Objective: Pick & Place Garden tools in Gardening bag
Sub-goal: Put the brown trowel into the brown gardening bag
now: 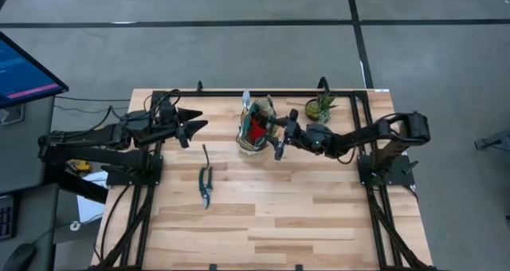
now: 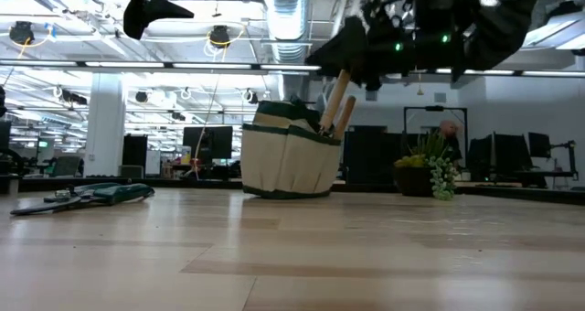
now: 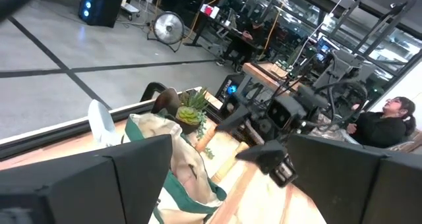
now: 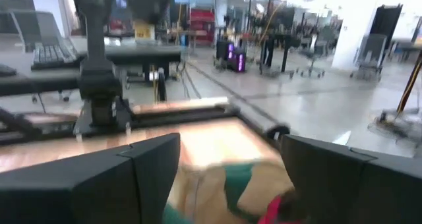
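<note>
A wooden worktop [image 1: 263,215] is seen from above, with a dark arm at each side. At the left, the left claw [image 1: 194,131] is held above the worktop with its fingers spread wide and nothing between them. Just in front of it, dark-handled pruning shears [image 1: 205,183] are laid flat on the bare wood, well apart from the bag. Near the middle of the far edge, the gardening bag [image 1: 256,127] is stood upright, cream with green trim; a red piece [image 1: 256,131] is seen inside it, and two light wooden handles [image 2: 335,107] are seen sticking up out of its top in the low view. Immediately right of the bag, the right claw [image 1: 277,135] is poised beside the rim, fingers parted wide and empty. Farther right, a small potted plant [image 1: 320,108] is placed by the far edge.
</note>
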### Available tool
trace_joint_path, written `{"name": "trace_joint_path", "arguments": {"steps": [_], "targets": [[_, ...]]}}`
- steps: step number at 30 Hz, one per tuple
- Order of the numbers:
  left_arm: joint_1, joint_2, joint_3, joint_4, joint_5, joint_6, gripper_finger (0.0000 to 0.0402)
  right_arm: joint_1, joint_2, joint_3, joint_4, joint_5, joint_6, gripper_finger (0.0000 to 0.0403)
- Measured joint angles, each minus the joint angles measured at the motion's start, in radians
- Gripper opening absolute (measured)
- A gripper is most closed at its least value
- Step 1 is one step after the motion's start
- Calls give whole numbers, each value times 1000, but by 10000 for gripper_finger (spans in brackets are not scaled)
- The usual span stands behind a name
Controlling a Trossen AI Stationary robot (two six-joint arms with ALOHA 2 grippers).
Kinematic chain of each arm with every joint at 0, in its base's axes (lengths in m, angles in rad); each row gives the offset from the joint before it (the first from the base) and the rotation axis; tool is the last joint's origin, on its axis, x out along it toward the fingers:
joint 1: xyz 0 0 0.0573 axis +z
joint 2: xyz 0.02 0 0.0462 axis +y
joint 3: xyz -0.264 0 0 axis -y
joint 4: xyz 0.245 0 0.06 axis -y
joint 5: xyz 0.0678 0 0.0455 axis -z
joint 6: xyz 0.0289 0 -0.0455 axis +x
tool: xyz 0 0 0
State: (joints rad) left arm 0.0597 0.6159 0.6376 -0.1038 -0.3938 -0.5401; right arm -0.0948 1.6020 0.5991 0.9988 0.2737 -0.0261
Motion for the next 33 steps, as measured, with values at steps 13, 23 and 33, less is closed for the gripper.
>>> {"name": "trace_joint_path", "arguments": {"steps": [13,23,33], "targets": [[0,59,1,-409,123,-332,294,0,-328,70,-430,46,-55,255],[-33,323,1,-707,318,-730,294,1,-445,154,-704,94,-53,255],[-181,482,1,-672,261,-904,294,0,-494,155,-804,94,-60,255]]}}
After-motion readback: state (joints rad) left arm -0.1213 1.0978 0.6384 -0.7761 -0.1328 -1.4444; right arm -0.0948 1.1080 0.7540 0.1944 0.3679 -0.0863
